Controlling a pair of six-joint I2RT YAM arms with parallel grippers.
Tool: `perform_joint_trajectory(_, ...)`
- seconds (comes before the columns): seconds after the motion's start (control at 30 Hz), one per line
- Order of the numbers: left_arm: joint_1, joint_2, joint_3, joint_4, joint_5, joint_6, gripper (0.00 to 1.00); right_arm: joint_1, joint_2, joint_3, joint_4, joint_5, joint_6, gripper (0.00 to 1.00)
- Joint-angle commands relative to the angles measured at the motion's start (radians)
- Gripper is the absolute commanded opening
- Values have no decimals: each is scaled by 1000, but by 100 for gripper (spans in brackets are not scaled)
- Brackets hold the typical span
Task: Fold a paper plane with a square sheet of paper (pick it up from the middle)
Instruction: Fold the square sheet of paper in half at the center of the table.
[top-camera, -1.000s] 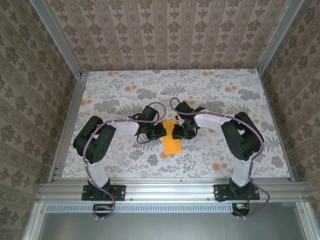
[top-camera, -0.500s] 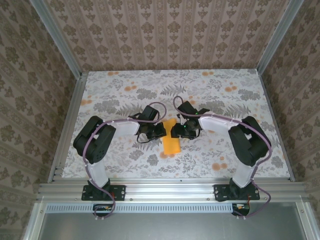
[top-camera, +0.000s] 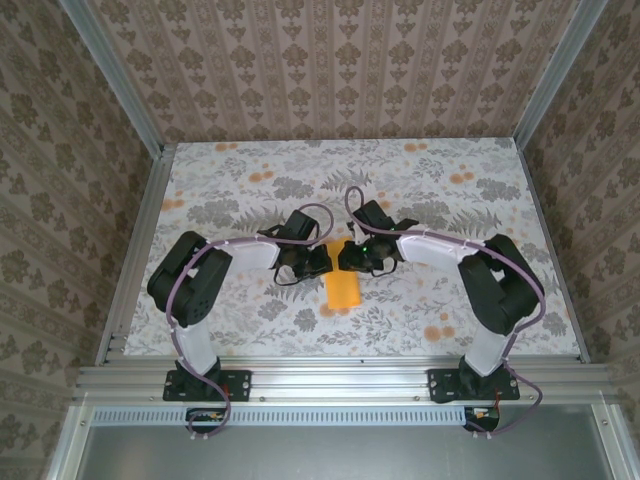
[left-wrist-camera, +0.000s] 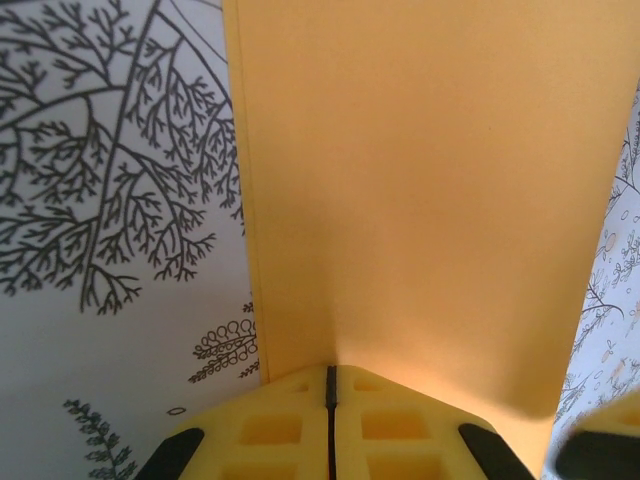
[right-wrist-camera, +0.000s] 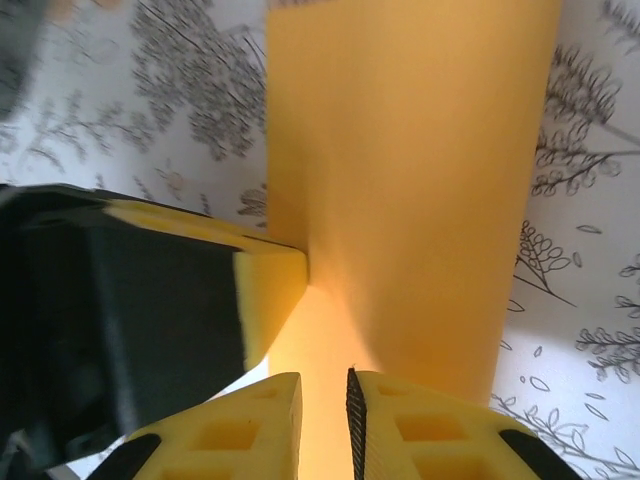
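You ran this in a purpose-built robot test cell, not a lived-in room. The table (top-camera: 230, 170) was boxed in by an aluminium extrusion frame (top-camera: 330, 375). Patterned wallpaper panels (top-camera: 330, 70) served as walls, and the tabletop carried a floral print. The left arm (top-camera: 190, 285) and right arm (top-camera: 495, 280) were bolted to the near rail, cables exposed.

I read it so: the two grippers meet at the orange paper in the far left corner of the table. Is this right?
Not the corner. The left gripper and right gripper meet at the orange paper near the middle of the table, as the top external view shows.
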Motion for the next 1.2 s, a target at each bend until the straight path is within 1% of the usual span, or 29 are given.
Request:
perform_joint_trajectory(0.0,-4,47,-12,-95,-53,17,7,2,44,30,-16,-32,-1,22)
perform_joint_trajectory(0.13,-5,53,-9,-122,-66,26,7,-17,56,6,-8,-45,-7,22)
perform_joint_trajectory(0.33,-4,64,-2,-165,-90,48,7,-79,63,-88,84,-104,4,22)
perform_joint_trajectory(0.47,-5,71,-4,-170,-94,52,6,-92,100,-115,96,-94,1,21)
perform_joint_trajectory(0.57,-5,73,-5,-169,-96,53,6,-106,86,-126,107,-95,15,21)
perform_joint_trajectory(0.7,-5,72,-4,-170,-95,56,6,-106,1,-104,99,-118,18,20)
perform_joint_trajectory(0.8,-8,73,1,-172,-91,62,6,-98,-15,-73,104,-159,23,21)
perform_joint_trajectory(1.0,-13,82,18,-177,-87,65,6,-90,75,-15,104,-167,29,21)
perform_joint_trajectory(1.17,-16,89,25,-189,-91,69,6,-106,134,-10,113,-147,36,20)
